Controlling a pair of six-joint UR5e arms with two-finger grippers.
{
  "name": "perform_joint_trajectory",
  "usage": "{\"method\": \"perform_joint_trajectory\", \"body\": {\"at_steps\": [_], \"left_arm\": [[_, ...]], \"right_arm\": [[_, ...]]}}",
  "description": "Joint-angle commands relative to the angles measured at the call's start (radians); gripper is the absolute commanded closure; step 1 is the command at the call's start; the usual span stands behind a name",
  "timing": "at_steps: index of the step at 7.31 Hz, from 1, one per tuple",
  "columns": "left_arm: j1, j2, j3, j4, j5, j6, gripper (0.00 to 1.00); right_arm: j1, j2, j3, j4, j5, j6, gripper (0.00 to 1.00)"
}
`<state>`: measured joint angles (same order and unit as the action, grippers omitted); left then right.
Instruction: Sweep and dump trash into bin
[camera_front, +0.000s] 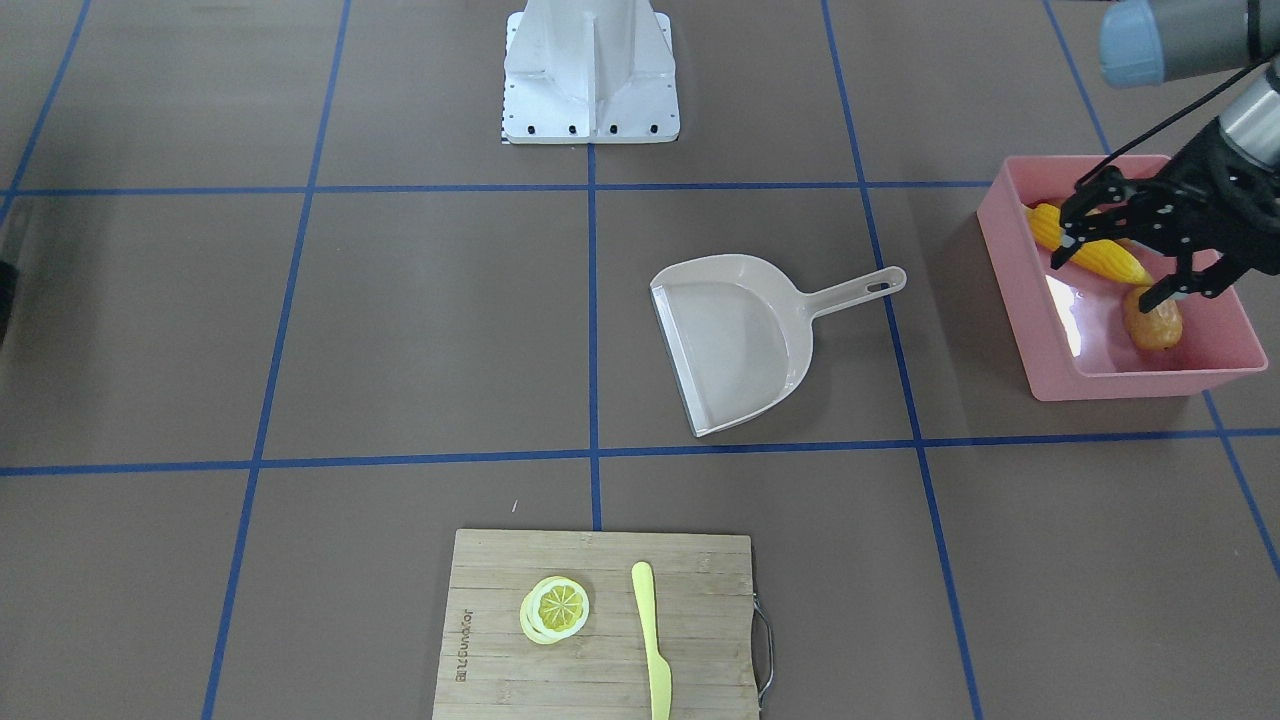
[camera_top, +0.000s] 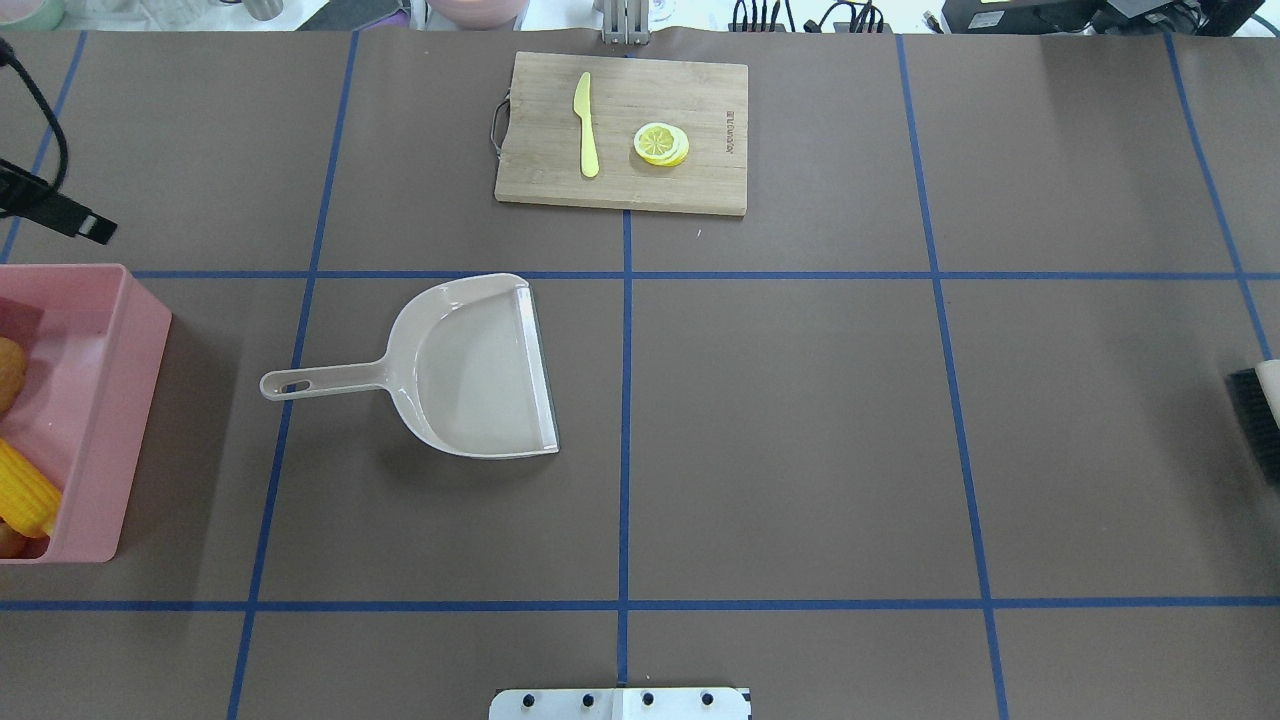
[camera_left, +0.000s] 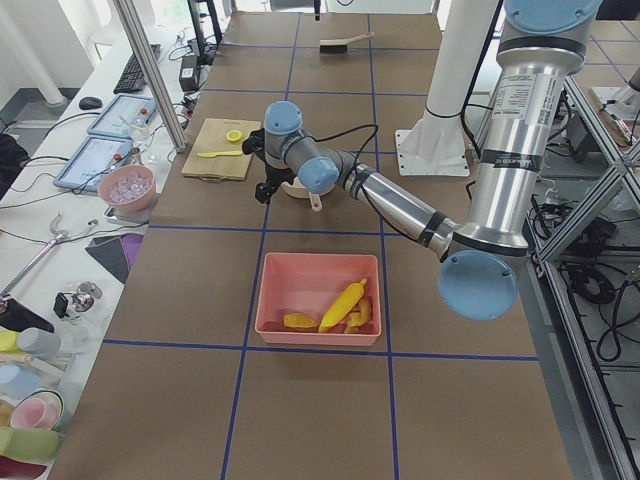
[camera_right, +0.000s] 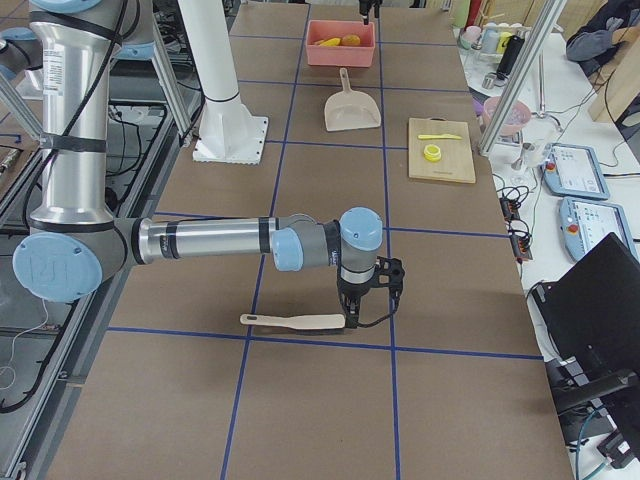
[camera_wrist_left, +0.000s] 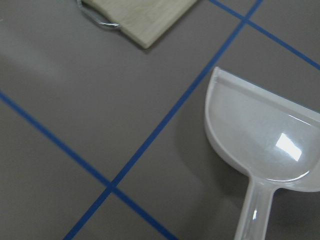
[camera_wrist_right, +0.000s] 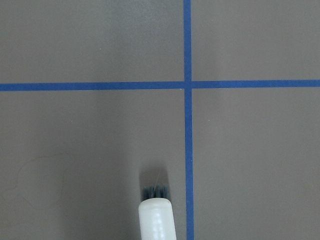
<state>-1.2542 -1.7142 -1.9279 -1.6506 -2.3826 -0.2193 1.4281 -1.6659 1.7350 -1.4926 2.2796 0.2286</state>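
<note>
Fingers (camera_front: 1080, 215) of left gripper (camera_front: 1108, 268) spread, half-hiding corn cob (camera_front: 1043, 225) in bin (camera_front: 1030, 300).

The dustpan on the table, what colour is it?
The dustpan is plain pale beige-grey with no pattern. It shows best in the overhead exterior view.

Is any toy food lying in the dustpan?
No, the dustpan lies empty, while the corn cob sits in the pink bin.
</note>
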Motion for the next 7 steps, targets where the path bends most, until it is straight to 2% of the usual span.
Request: {"method": "perform_joint_trajectory", "body": {"at_steps": [1, 2, 4, 7], "left_arm": [[-0.146, 0.023, -0.006, 0.225, -0.035, 0.03, 0.02], [-0.225, 0.119, 0.007, 0.268, -0.036, 0.058, 0.02], [-0.295, 0.265, 0.044, 0.272, -0.05, 0.057, 0.02], [-0.36, 0.281, 0.161, 0.261, -0.015, 0.072, 0.02]], "right_arm": [[0.0, 0.0, 0.0, 0.0, 0.0, 0.0, 0.0], [0.0, 0.0, 0.0, 0.0, 0.0, 0.0, 0.0], [0.0, 0.0, 0.0, 0.0, 0.0, 0.0, 0.0], [0.0, 0.0, 0.0, 0.0, -0.002, 0.0, 0.0]]}}
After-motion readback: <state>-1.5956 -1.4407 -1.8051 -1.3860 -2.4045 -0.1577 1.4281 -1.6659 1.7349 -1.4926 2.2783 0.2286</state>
